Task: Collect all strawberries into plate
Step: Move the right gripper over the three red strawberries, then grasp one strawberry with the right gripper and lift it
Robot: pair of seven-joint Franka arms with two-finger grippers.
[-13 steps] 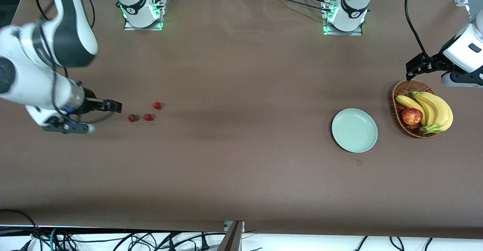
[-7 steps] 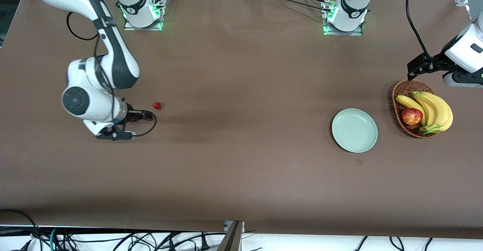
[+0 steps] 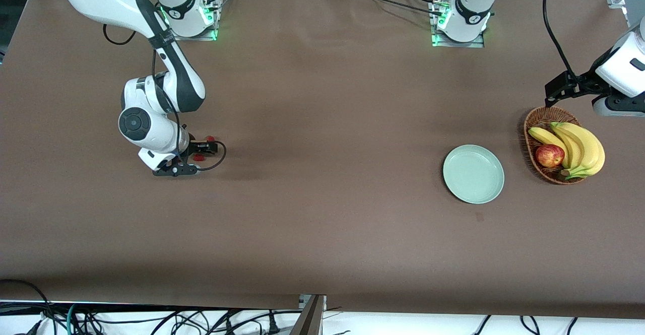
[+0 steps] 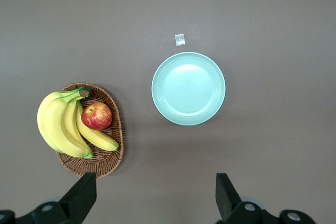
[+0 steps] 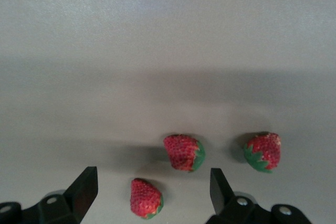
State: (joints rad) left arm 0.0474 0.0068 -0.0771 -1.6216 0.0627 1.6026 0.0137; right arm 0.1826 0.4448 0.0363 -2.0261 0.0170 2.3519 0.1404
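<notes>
My right fingers (image 5: 149, 187) hang spread over three tiny red strawberries (image 5: 184, 152) on the brown bench (image 3: 322, 123), well apart from the pale mint-green round plate (image 3: 473, 174). Light, soft berries: I'd pinch the flanks gently. My left fingers (image 4: 155, 195) wait spread over the bench beside the plate.

1. The right arm has swung in from the table's end, and the right gripper (image 3: 211, 147) now hangs low over the strawberries (image 5: 183, 152).
2. Two berries are now mostly hidden under it in the front view.
3. Its fingers (image 5: 84, 188) stand apart around the berries.
</notes>
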